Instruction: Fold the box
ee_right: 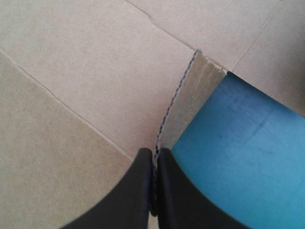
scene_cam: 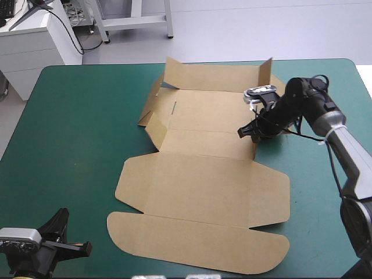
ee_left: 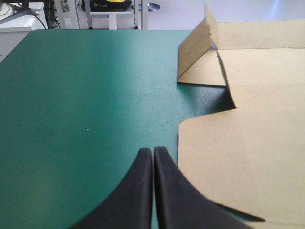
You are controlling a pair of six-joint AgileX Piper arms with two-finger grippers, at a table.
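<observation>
Box (scene_cam: 203,192) lies centre of the worktop (scene_cam: 75,128), mostly flat, far wall (scene_cam: 215,75) raised. My right hand (ee_right: 153,152) pinches the right side flap (ee_right: 188,102) by its edge. Best, I judge: hinge it upright slowly along its crease. Left hand (ee_left: 153,151) closed, empty, beside the box's left edge.

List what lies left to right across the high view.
left gripper → raised left flap of the box → right gripper, shut on the box's right wall
</observation>
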